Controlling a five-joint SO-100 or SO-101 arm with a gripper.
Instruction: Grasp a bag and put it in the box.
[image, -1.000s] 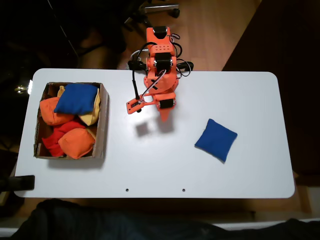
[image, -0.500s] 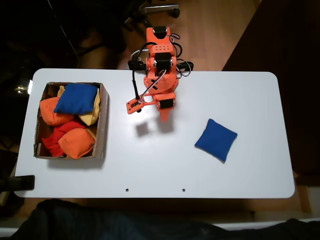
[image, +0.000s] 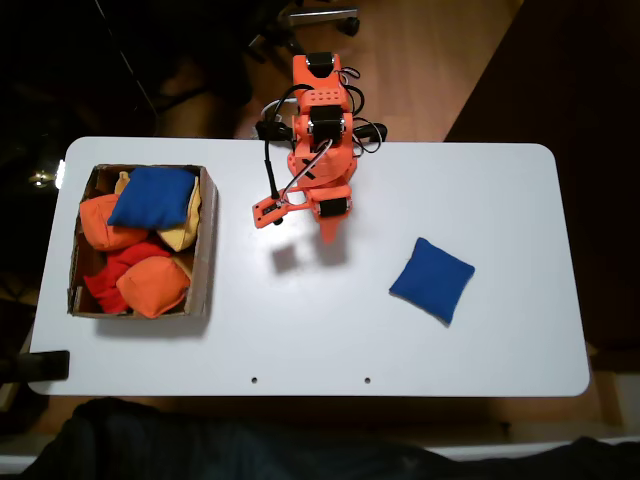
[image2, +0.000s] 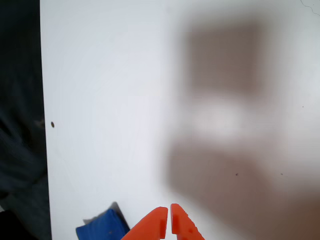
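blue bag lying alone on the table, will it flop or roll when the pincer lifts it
The blue bag looks like soft fabric with pointed corners, so it will likely sag around the pincer rather than stay stiff. It lies flat on the white table, so rolling seems unlikely. Its cloth probably gives decent grip.

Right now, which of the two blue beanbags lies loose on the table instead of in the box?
The flat blue bag right of the arm in the fixed view; the plumper blue one tops the pile in the cardboard box.
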